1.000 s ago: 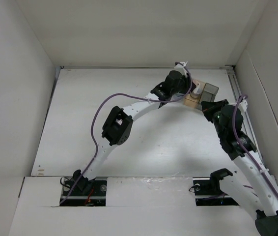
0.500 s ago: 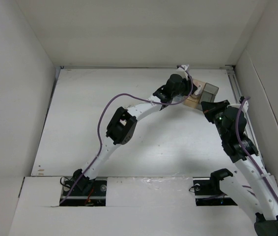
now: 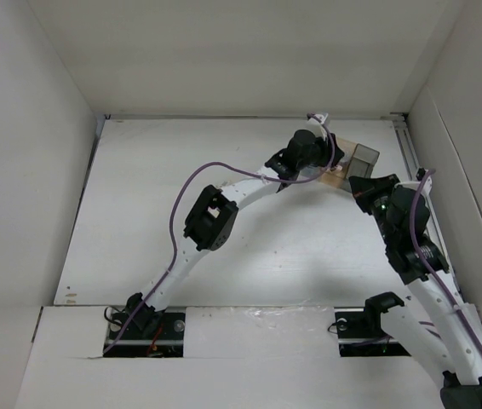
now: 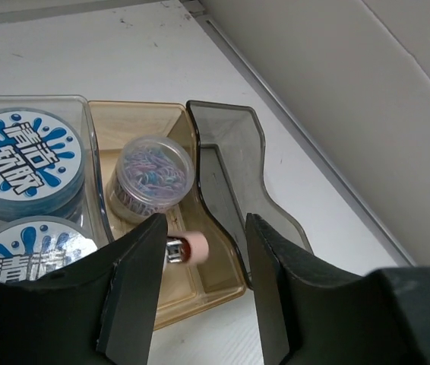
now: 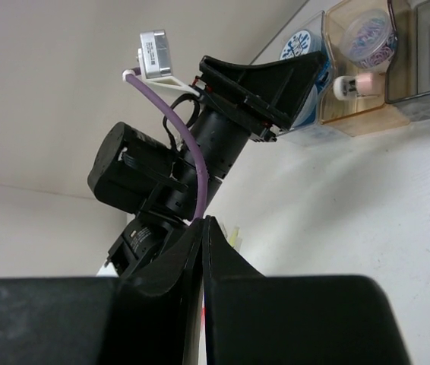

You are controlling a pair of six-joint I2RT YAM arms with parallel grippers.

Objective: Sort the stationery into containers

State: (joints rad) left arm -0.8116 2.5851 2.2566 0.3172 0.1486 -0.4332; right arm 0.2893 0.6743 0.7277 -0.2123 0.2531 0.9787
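1. The jaws of the left gripper (image 4: 203, 226) are standing apart and released, with nothing clamped between them. They are hanging just above the tan box (image 4: 135, 120).
2. The jaws of the right gripper (image 5: 203, 226) are pressing together, clenched on nothing. They are pointing toward the left arm's wrist and its purple cable (image 5: 188, 144).
3. The pinkish-white piece (image 4: 192, 247), with a small metal end, is showing in the gap between the left fingers (image 4: 128, 289). It appears to be lying on its side inside the tan box, though from this angle I cannot tell whether it is resting on the bottom.
4. A clear round tub of paper clips (image 4: 150, 173) is standing upright in the same tan box, just behind the pinkish-white piece.
5. Two blue cylinders (image 4: 25, 163) with splash-patterned tops are sitting in the clear box (image 4: 86, 152), which is adjoining the tan box. One is behind the other, and the nearer one is partly hiding behind a left finger.
6. The smoky grey box (image 4: 230, 163) is adjoining the tan box on its other side.
7. In the top view the cluster of boxes (image 3: 362, 158) is sitting at the far right of the white counter (image 3: 156, 170). The left arm is reaching it from the left and the right arm from the near side.
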